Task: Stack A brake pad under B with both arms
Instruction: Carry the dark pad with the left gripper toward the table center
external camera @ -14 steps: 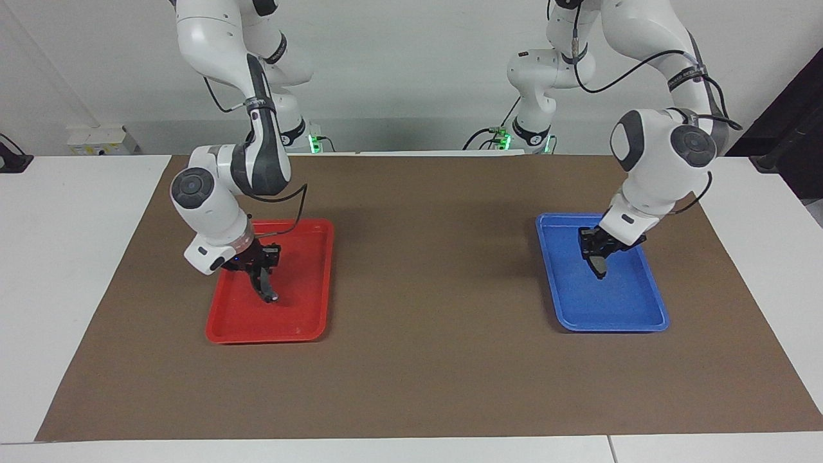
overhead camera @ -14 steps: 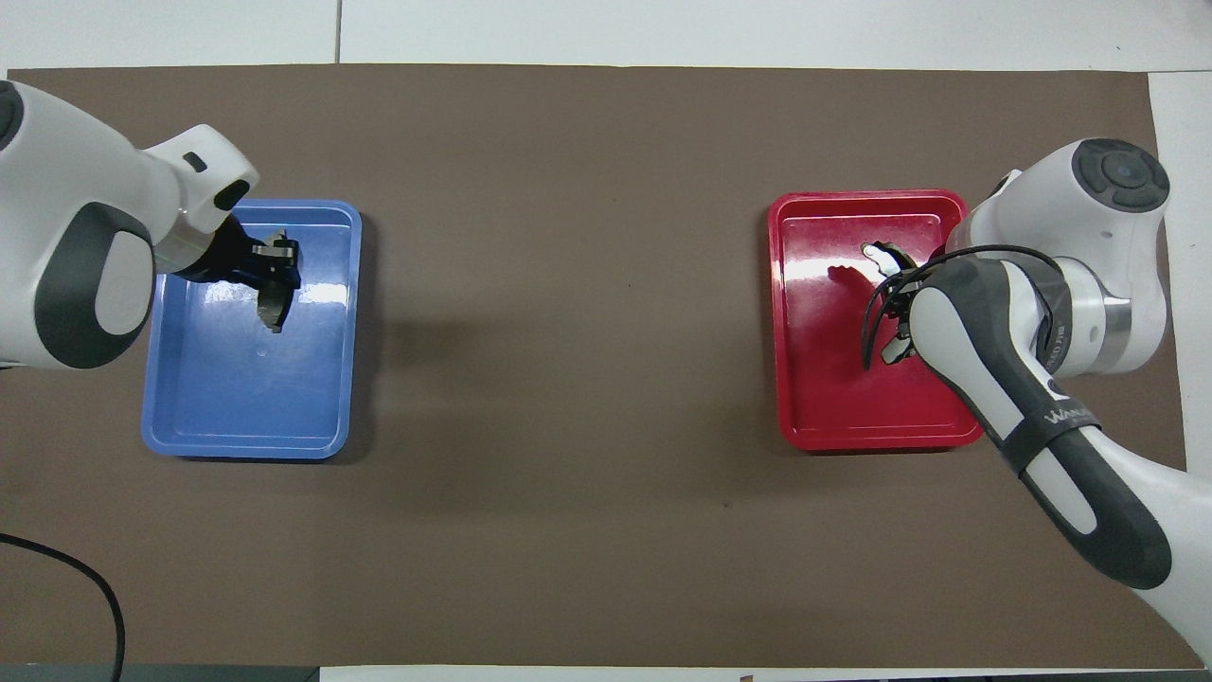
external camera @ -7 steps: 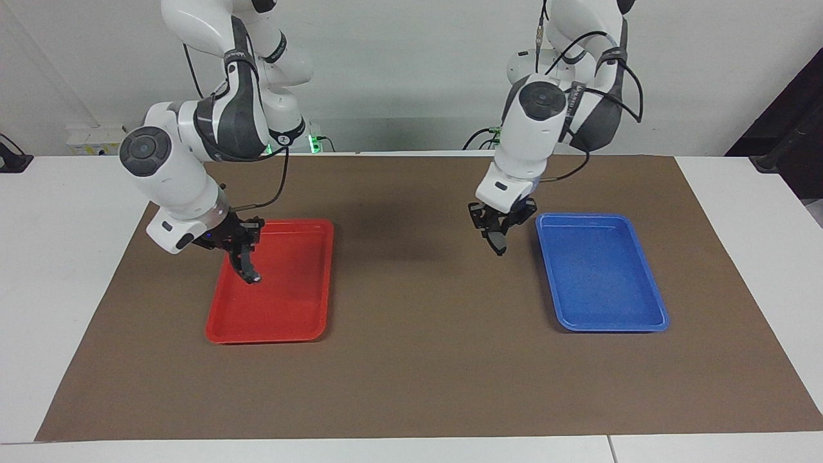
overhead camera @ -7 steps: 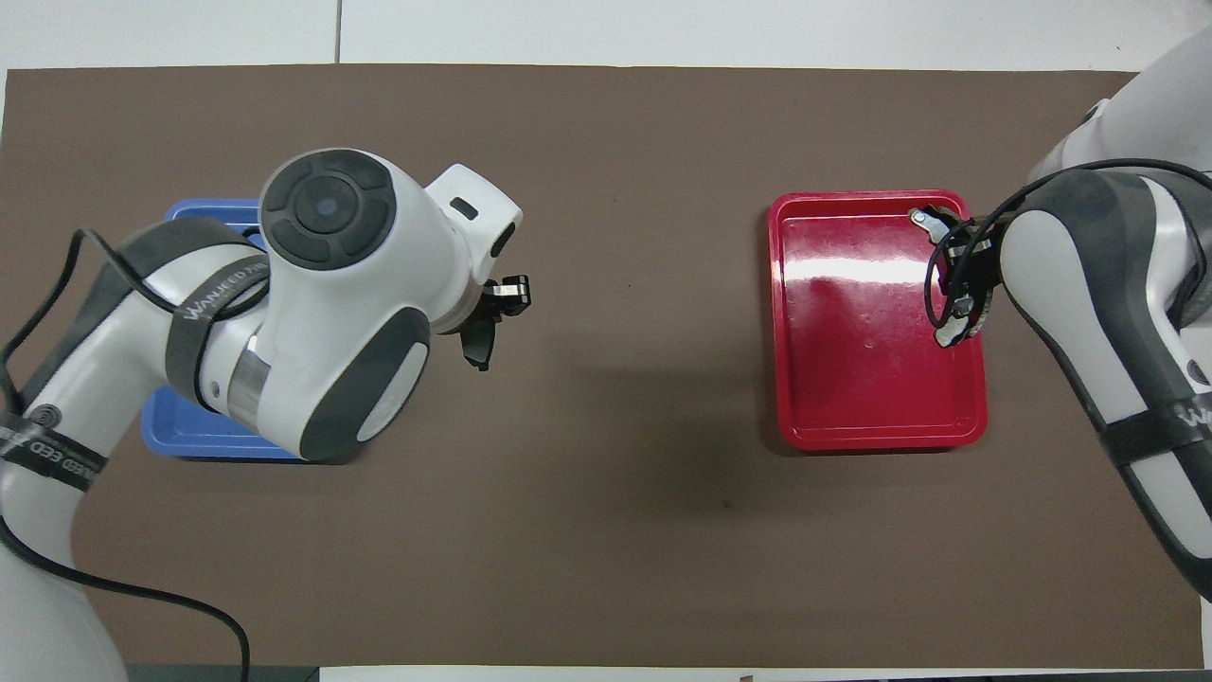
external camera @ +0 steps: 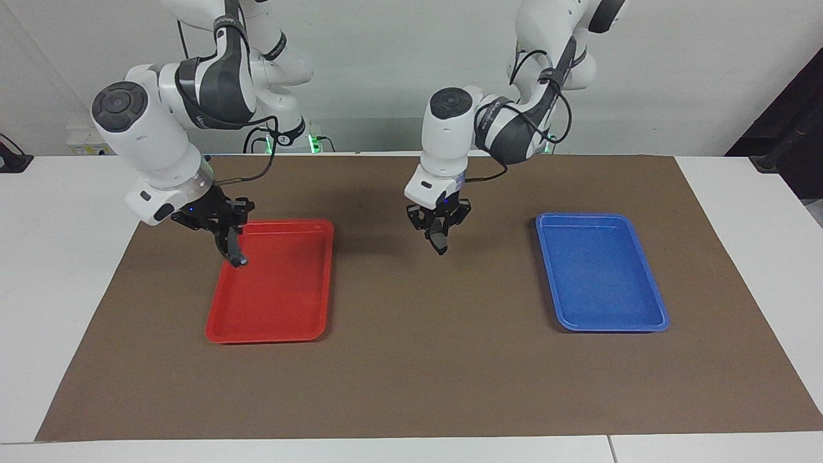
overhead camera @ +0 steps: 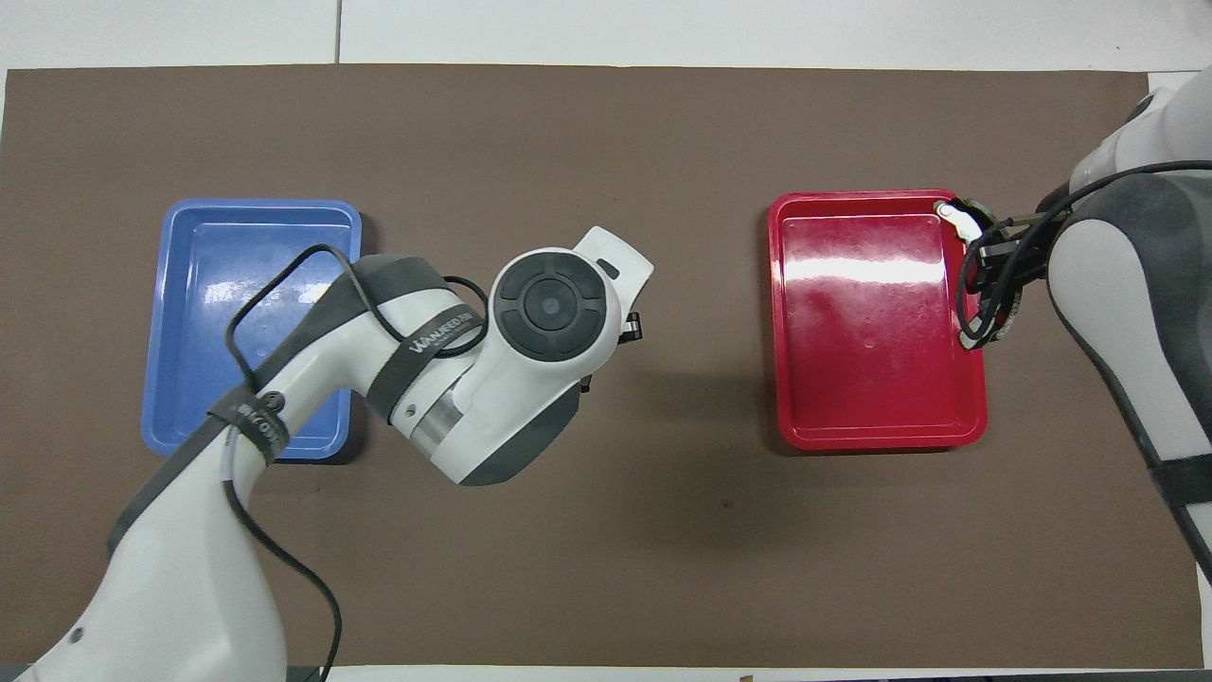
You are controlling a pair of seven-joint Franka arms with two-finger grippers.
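Note:
My left gripper (external camera: 438, 230) is shut on the short gray pad A (external camera: 441, 247), which hangs from it on edge, above the brown mat between the two trays. In the overhead view my left wrist (overhead camera: 549, 308) hides that gripper and pad. My right gripper (external camera: 223, 233) is shut on the long black curved pad B (external camera: 238, 259) and holds it in the air over the edge of the red tray (external camera: 283, 321) toward the right arm's end. B (overhead camera: 950, 213) and the right gripper (overhead camera: 994, 263) also show in the overhead view.
The blue tray (external camera: 604, 283) lies on the mat toward the left arm's end, with nothing in it; it also shows in the overhead view (overhead camera: 246, 246), as does the red tray (overhead camera: 871, 379). The brown mat (external camera: 437, 360) covers most of the table.
My left gripper has lifted pad A out of the blue tray and carried it to the table's middle. My right gripper has raised B from the red tray's floor to its outer edge.

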